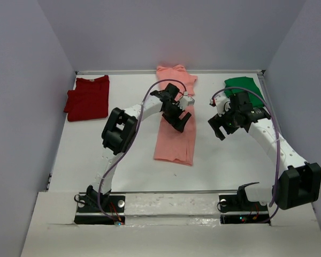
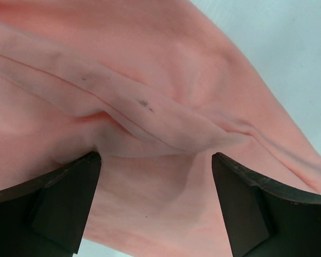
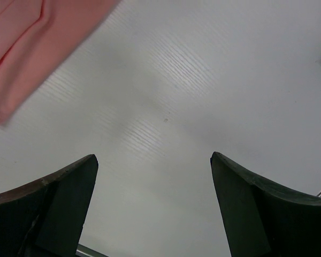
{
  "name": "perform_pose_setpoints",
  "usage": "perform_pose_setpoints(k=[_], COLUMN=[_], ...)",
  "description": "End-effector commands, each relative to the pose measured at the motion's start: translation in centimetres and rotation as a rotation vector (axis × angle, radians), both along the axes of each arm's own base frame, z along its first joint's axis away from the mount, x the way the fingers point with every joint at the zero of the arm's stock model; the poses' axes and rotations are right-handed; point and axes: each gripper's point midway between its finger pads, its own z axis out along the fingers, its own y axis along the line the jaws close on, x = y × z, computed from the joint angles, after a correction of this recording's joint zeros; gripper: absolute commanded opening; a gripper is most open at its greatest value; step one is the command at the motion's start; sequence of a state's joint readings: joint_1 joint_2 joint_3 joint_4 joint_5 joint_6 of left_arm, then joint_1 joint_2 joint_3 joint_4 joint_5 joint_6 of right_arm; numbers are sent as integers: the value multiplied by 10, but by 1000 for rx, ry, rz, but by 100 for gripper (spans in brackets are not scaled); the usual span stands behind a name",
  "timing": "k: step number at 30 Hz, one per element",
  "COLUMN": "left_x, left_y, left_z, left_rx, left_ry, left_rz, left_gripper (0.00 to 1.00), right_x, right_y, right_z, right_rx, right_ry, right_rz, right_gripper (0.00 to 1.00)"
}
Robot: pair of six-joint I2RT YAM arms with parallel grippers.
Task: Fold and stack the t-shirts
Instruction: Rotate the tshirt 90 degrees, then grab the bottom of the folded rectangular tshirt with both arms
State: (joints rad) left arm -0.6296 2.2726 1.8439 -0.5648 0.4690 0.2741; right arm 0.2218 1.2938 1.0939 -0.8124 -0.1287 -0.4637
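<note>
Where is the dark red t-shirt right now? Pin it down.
The dark red t-shirt lies at the far-left corner of the table in the top view, left of the salmon-pink t-shirt laid out mid-table.

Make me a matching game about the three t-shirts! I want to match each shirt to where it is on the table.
Things:
1. dark red t-shirt
2. salmon-pink t-shirt
3. green t-shirt

Places:
a. far right corner of the table
b. middle of the table, lying in a long strip
c. far left corner, folded up

Right pairs: 1-c, 2-b, 3-a
</note>
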Motion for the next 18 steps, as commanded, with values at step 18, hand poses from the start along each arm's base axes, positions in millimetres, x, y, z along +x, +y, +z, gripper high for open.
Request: perform_pose_setpoints(k=[18], left_x=[-87], left_y=[78], left_z=[95], left_rx=[-37], left_ry=[109], left_rz=[-63], left_gripper=[99], right_x=[-28], right_y=[70], right_z=[-19], right_rx=[325], right_ry=[442], right_rz=[218], right_gripper=[94])
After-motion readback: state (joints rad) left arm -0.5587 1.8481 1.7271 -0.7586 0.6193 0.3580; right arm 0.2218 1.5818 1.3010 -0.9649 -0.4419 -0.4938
